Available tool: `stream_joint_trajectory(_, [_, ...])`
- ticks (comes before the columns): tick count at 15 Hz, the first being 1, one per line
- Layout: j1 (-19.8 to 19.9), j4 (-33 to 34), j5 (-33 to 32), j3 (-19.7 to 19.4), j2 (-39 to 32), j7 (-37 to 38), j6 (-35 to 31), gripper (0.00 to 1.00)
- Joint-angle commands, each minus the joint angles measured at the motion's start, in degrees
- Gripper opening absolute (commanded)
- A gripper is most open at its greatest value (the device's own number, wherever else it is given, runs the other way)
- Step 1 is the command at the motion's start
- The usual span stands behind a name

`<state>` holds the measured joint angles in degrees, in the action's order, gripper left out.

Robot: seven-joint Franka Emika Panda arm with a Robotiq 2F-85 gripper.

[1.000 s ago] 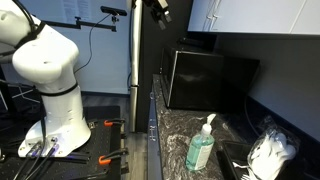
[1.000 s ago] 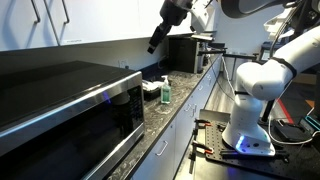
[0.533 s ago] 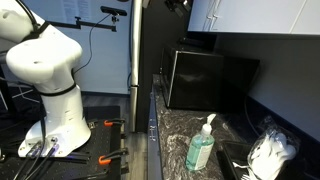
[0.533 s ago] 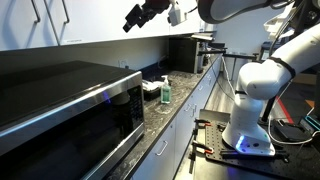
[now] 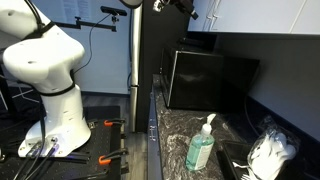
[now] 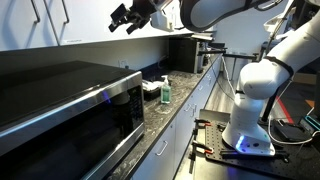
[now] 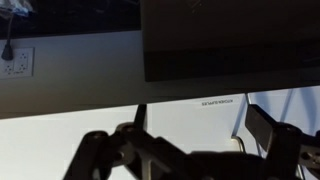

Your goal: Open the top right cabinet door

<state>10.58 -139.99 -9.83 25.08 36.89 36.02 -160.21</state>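
Up high, the white robot arm (image 6: 225, 12) stretches from its base on a black perforated tabletop toward the row of wall cabinets. Below it the speckled stone counter (image 5: 172, 125) runs along the wall, seen in both exterior views. The cabinet door (image 5: 245, 14) is a plain white panel at the top of the wall, above the counter. In an exterior view it sits just beside the tall dark panel (image 5: 148, 50), and the black microwave (image 5: 210, 80) stands under it.

The pincer (image 6: 122, 18) is raised to the height of that white door (image 6: 90, 28), near its lower edge and in front of its face. From the opposite side the pincer (image 5: 188, 6) shows at the very top of the frame, at the door's edge next to the dark panel. Whether it touches the door cannot be told.

Its jaws stand wide apart with nothing between them. In the wrist view the pincer (image 7: 180, 140) shows its dark fingers (image 7: 270, 130) spread across the bottom, with a pale surface behind them and a dark block above.

A teal soap bottle (image 5: 202, 148) stands upright on the counter, well below the pincer. A wall socket (image 7: 15, 63) sits at the left edge of the wrist view.
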Motion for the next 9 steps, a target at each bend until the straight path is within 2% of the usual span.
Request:
stream_joint_trajectory(1, [-0.35, 0.1, 0.7, -0.05, -0.56, -0.55, 0.06, 1.0])
stream_joint_trajectory(3, [0.19, -0.14, 0.3, 0.43, -0.13, 0.23, 0.45, 1.0])
stream_joint_trajectory(5, [0.28, -0.28, -0.18, 0.71, -1.06, -0.05, -3.6, 1.0])
stream_joint_trajectory(9, [5.89, 1.37, -1.05, 7.01, -3.34, 1.61, -14.51, 1.0])
